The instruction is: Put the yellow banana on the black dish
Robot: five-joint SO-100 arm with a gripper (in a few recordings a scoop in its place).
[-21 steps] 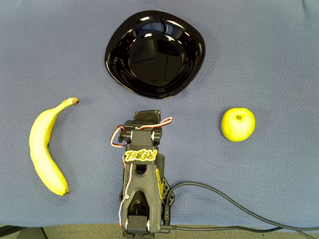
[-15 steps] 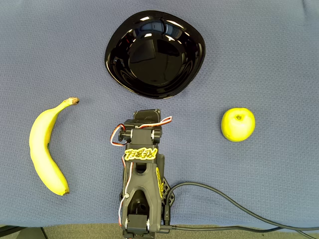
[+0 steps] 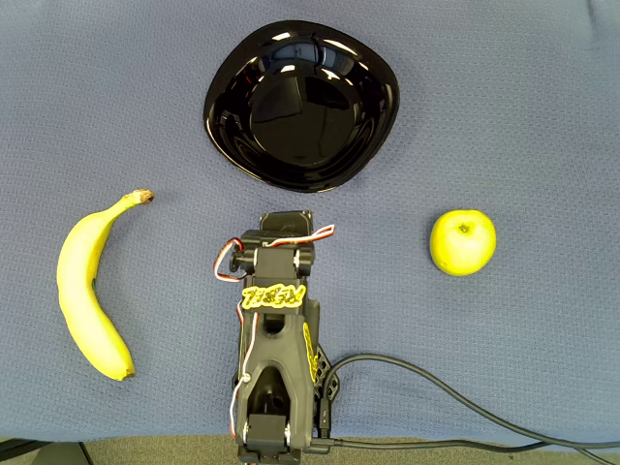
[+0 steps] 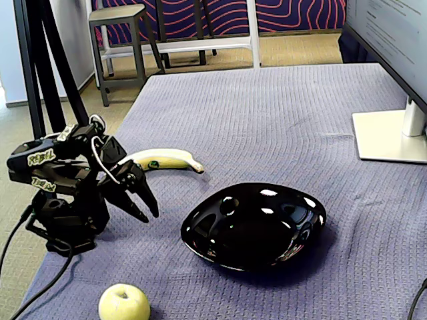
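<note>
Gleaming black dish [image 3: 301, 105], curved yellow banana [image 3: 85, 287]

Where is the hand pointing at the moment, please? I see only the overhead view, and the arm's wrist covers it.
Observer: In the fixed view the hand slants down toward the cloth, left of the black dish and in front of the yellow banana, touching neither.
Operator: Thank you. Are its fingers parted?
Observer: Yes, the fingers stand apart with nothing between them.
Operator: Does anything else stand on the table?
Observer: A monitor's foot sits near the right edge of the fixed view.
</note>
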